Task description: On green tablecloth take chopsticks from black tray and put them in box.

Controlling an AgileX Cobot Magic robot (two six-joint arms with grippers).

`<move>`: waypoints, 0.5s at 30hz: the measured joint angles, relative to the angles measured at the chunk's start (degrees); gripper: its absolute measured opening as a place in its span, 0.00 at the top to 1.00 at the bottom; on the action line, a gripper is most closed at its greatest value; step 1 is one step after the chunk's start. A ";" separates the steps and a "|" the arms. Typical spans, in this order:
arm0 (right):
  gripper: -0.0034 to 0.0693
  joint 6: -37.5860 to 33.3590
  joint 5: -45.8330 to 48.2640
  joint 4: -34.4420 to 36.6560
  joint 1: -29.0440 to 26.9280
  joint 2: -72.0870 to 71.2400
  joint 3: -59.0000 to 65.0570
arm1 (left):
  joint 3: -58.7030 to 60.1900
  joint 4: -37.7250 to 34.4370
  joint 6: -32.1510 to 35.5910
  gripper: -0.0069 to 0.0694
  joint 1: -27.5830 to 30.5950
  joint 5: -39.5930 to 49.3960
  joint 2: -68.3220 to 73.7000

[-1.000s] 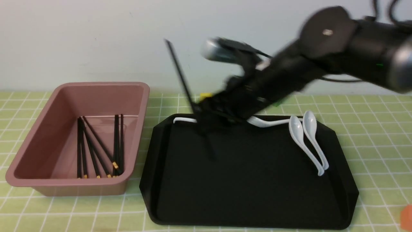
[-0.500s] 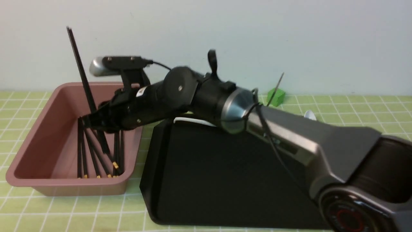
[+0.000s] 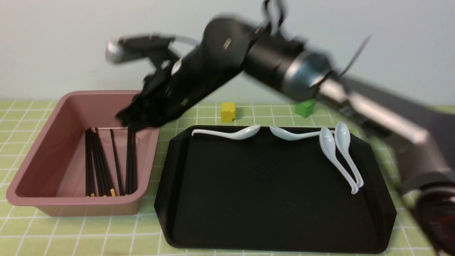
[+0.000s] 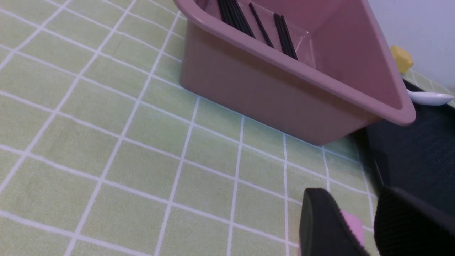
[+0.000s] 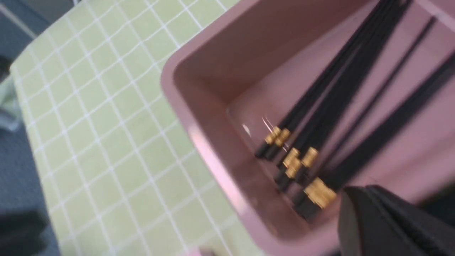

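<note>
Right pincer [image 3: 135, 119] hangs just above the box [image 3: 42, 199], over its far corner on the tray side. It is motion-blurred, so I cannot tell how wide it stands; I see no stick in it, and my wrist camera catches only one dark finger [image 5: 384, 220]. Below it the chopsticks [image 3: 106, 163] lie flat on the box floor in a loose bundle, gold ends toward the near wall.

My left pincer [image 4: 366, 227] waits low over the surface [image 4: 106, 135] on the near side of the box, parted and empty.

Beside the box, on its right, the tray [image 3: 266, 199] shows no sticks that I can make out, only four white spoons [image 3: 337, 156]: two along its far rim, two at the end away from the box. Beyond that rim sit a yellow cube [image 3: 228, 111] and a green cube [image 3: 305, 108].

I judge the drop done. To finish well I should rise straight up until clear of the box rim before swinging away, so I neither clip the wall nor drag the bundle, then check the tray again.
</note>
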 joint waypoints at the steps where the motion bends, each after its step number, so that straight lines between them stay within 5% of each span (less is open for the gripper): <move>1: 0.97 0.21 3.27 -1.38 -0.82 -2.85 -0.17 | 0.00 0.00 0.00 0.60 0.00 0.00 0.00; 6: 0.96 2.39 12.98 -7.81 -4.52 -16.06 -0.81 | 0.00 0.00 0.00 0.60 0.00 0.00 0.00; 15: 0.96 10.66 14.36 -22.08 -6.26 -42.72 11.95 | 0.00 0.00 0.00 0.60 0.00 0.00 0.00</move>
